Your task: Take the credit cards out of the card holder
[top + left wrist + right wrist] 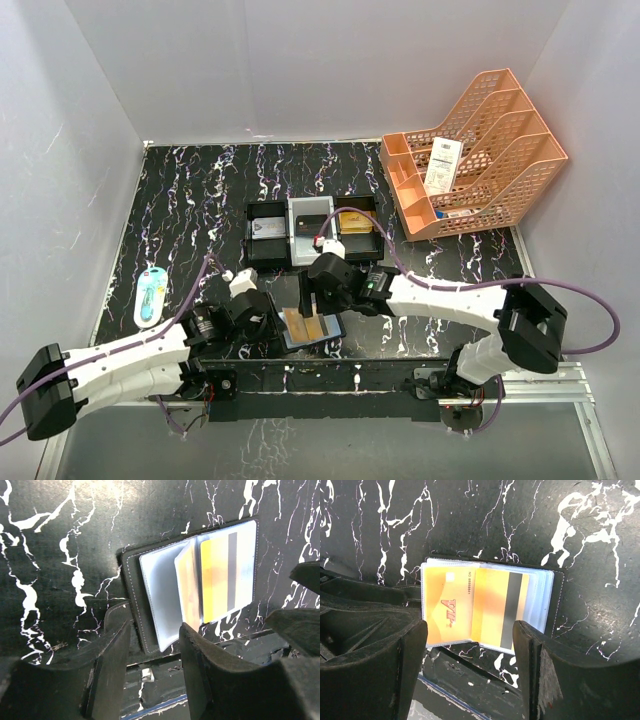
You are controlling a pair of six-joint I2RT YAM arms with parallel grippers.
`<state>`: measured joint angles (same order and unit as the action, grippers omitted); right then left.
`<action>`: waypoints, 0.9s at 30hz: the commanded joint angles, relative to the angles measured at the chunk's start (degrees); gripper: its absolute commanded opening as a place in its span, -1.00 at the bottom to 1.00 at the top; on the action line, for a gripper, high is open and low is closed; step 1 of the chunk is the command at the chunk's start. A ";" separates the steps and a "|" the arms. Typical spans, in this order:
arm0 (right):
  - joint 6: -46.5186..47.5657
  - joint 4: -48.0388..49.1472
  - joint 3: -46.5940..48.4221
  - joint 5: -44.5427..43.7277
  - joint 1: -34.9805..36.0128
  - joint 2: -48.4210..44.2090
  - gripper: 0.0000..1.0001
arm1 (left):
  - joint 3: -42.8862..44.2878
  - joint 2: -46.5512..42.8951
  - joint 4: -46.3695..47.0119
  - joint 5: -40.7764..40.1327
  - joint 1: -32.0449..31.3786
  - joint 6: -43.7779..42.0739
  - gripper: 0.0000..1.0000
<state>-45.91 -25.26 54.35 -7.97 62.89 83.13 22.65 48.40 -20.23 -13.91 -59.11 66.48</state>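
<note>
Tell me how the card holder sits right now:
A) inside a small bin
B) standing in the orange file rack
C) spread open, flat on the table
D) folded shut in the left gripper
C: the card holder lies open on the table, with gold cards showing in its sleeves.

I see a black white-veined tabletop [190, 200]. At far right stands an orange mesh file rack [480, 150] with a white printed paper slip [442, 165] in it. Three small bins [310, 203] sit in a row mid-table. A blue-and-white packet [150, 297] lies at left.
</note>
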 commanded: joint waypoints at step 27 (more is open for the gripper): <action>-5.17 22.26 -5.89 16.41 -0.05 7.47 -0.26 | 0.08 2.16 9.87 3.66 -0.26 -1.90 -0.27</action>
<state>-49.91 -10.31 48.01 4.95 62.52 89.65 22.74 49.80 -14.76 -11.53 -59.11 65.14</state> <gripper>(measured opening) 0.372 0.375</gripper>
